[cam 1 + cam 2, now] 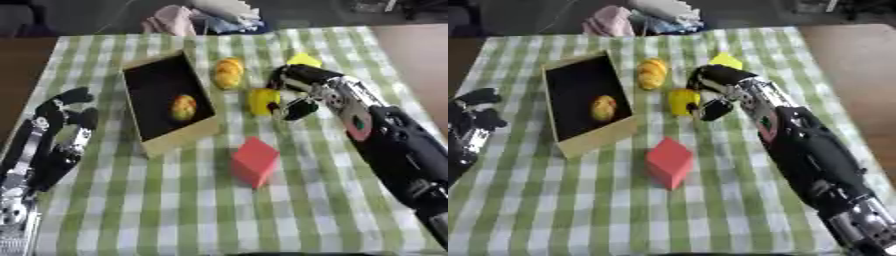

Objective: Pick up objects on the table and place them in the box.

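A small yellow object (262, 100) was seen on the green-checked surface (175, 210), just right of the open cardboard box (203, 131), with the fingers (297, 108) of the right hand (302, 82) curled against its right side; whether it was actually pinched or only touched could not be told. One rounded yellow-orange item (184, 107) was already lying inside the box. An orange-yellow piece (228, 73) was set just beyond the hand's target, a yellow shape (304, 60) was partly hidden behind the wrist, and a red block (255, 161) was placed nearer the robot, apart from the rest. The left hand (61, 130) was held idle at the surface's left edge, fingers relaxed and spread. Risks were judged as follows: the yellow object could be rolled or slipped from a partial grip, the neighbouring piece could be knocked by the wrist, and the box's near wall could be clipped during the carry, so that the box would be shifted.
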`<state>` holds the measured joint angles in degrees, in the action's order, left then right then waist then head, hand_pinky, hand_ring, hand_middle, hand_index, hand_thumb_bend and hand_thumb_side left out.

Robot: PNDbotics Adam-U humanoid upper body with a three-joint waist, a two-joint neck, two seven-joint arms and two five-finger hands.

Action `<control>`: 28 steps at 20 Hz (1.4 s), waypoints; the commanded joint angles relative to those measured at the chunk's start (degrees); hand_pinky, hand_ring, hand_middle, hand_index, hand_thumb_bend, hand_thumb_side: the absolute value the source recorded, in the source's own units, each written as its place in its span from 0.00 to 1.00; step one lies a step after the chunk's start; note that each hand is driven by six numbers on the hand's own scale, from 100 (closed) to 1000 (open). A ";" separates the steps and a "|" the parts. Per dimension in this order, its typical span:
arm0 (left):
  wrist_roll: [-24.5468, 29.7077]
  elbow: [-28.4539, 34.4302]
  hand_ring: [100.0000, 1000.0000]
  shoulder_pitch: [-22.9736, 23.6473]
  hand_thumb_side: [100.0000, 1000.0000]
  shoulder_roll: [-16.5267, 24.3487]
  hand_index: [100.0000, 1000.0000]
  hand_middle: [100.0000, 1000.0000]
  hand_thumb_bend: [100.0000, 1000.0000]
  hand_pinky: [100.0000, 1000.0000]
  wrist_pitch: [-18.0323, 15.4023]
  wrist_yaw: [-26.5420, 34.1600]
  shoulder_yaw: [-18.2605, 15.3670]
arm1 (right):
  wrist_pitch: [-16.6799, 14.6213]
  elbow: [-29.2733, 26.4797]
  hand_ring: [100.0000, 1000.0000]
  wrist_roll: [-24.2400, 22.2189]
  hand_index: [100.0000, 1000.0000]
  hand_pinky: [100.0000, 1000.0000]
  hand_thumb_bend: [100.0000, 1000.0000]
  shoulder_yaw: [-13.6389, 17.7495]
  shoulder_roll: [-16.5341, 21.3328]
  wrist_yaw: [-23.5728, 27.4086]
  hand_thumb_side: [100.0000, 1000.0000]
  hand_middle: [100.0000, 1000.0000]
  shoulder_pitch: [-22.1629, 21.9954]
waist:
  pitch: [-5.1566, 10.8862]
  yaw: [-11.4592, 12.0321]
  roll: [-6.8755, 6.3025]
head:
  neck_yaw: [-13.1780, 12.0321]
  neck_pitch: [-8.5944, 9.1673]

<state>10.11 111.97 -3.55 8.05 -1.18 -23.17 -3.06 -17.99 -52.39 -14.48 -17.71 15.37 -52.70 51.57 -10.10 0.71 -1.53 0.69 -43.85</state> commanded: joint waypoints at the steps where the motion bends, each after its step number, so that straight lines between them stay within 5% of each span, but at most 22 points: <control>1: 0.08 0.67 0.56 -0.45 0.78 0.53 0.87 0.73 0.23 0.73 -0.13 0.40 -0.02 | -0.37 -1.81 0.68 1.53 0.27 0.71 0.00 0.19 1.41 0.24 0.15 0.63 2.09 | 1.62 0.03 0.14 | 0.18 -0.26; 12: 0.48 0.59 0.56 -0.86 0.78 0.42 0.87 0.73 0.23 0.73 -0.32 0.43 0.40 | 1.35 -4.19 0.68 0.89 0.27 0.72 0.00 1.91 1.13 0.69 0.13 0.63 9.78 | 0.98 1.46 0.36 | 1.49 -0.26; 23: 1.93 0.83 0.56 -2.97 0.77 0.51 0.87 0.73 0.24 0.73 -1.07 1.25 1.81 | 1.53 1.67 0.71 -1.31 0.32 0.75 0.00 3.40 -6.59 -5.63 0.16 0.67 14.67 | -0.42 6.88 1.11 | 6.02 0.19; 26: 2.30 0.86 0.56 -3.30 0.77 0.53 0.87 0.73 0.24 0.73 -1.22 1.45 2.10 | 1.74 4.45 0.73 -4.05 0.41 0.75 0.00 4.07 -8.99 -8.42 0.18 0.68 14.47 | -0.71 8.04 1.24 | 7.25 0.50; 28: 2.44 0.89 0.56 -3.44 0.77 0.49 0.87 0.73 0.24 0.73 -1.27 1.55 2.18 | 2.15 6.28 0.74 -5.35 0.59 0.76 0.00 4.81 -10.38 -9.90 0.20 0.71 14.05 | -0.86 8.58 1.26 | 7.94 0.59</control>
<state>12.33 111.98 -6.26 8.04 -2.32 -21.93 -1.00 -15.95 -46.52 -18.97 -13.70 5.44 -61.44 64.47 -11.00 9.31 -0.94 8.10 -43.77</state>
